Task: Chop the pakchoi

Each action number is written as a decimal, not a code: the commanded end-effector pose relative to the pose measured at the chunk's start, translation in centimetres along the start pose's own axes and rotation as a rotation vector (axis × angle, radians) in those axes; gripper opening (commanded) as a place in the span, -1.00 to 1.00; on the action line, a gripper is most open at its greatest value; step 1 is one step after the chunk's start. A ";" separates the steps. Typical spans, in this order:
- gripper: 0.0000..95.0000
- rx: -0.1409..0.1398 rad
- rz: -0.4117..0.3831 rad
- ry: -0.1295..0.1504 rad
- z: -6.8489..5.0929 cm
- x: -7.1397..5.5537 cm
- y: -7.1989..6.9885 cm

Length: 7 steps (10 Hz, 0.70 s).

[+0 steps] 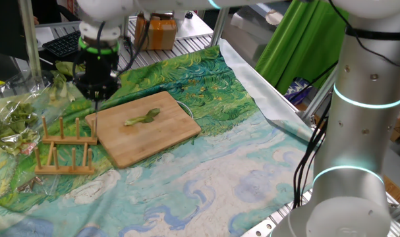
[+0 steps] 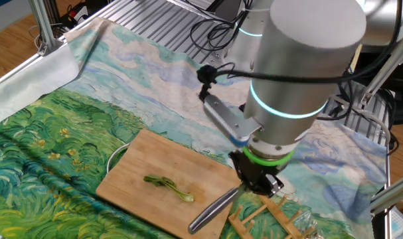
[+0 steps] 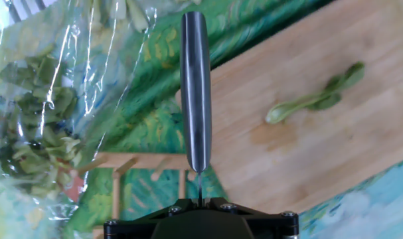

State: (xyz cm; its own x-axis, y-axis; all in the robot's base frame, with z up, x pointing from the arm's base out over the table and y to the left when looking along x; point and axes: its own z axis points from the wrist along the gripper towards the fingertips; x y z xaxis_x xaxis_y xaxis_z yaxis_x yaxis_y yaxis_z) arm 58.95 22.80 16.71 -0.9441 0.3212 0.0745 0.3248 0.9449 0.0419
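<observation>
one small green pakchoi leaf with a pale green stem (image 1: pixel 142 118) lies near the middle of one rectangular bamboo cutting board (image 1: pixel 167 135), whole and uncut. the board rests on one printed cloth with a green and blue painted landscape pattern (image 1: pixel 226 171) that covers the table. one wooden rack with upright pegs (image 1: pixel 64 148) stands on the cloth just beside the board's end. one pile of leafy greens wrapped in clear plastic (image 1: pixel 15 125) lies beyond the rack, apart from the board.

one two-finger gripper (image 2: pixel 259 187) points straight down and hangs above the board's end nearest the rack. its jaws are closed to a narrow gap on one knife with a smooth silver metal handle (image 2: pixel 213 208). in the hand view the handle (image 3: pixel 196 93) runs straight out from between the fingers, and the clamped part is very thin. in the other fixed view the handle slants down and away from the gripper, over the board's edge. whether the knife touches the board cannot be told. the knife is well apart from the pakchoi leaf (image 3: pixel 317 101), which lies to one side of it on the bare wood.
</observation>
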 end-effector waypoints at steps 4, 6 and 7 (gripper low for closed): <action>-1.00 0.035 -0.174 -0.025 1.1 -4.9 -4.2; -1.00 0.033 -0.208 -0.037 1.9 -6.1 -5.3; -1.00 0.031 -0.250 -0.058 3.0 -7.1 -6.4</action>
State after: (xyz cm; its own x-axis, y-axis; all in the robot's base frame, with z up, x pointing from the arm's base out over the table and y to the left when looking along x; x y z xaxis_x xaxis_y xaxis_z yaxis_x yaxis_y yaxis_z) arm 63.12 15.36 13.44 -0.9941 0.1046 0.0281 0.1052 0.9942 0.0209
